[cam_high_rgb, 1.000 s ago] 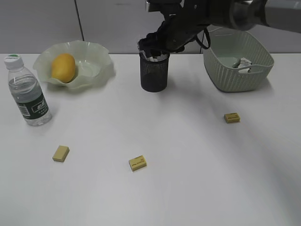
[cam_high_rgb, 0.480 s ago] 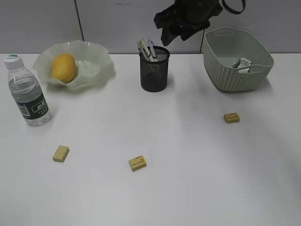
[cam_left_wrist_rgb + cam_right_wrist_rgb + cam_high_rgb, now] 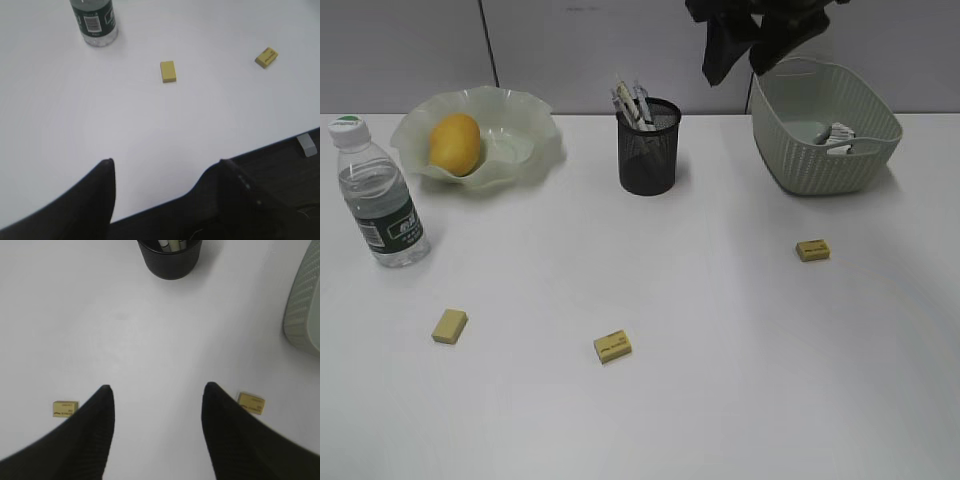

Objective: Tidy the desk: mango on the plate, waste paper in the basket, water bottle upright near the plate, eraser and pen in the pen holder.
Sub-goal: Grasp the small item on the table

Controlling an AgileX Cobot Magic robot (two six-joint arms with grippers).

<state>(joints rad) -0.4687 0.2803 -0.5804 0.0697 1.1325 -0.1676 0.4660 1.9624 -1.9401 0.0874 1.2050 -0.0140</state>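
Resting mango [image 3: 454, 143] on plate [image 3: 525, 120], pens [image 3: 632, 103] in pen holder [image 3: 648, 155]

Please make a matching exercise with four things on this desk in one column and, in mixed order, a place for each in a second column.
1. mango
2. pens
3. crumpled paper
4. water bottle

a. in the basket
b. upright on the desk, beside the plate
c. on the plate
d. in the pen holder

Pairs: 1-c, 2-d, 3-a, 4-b
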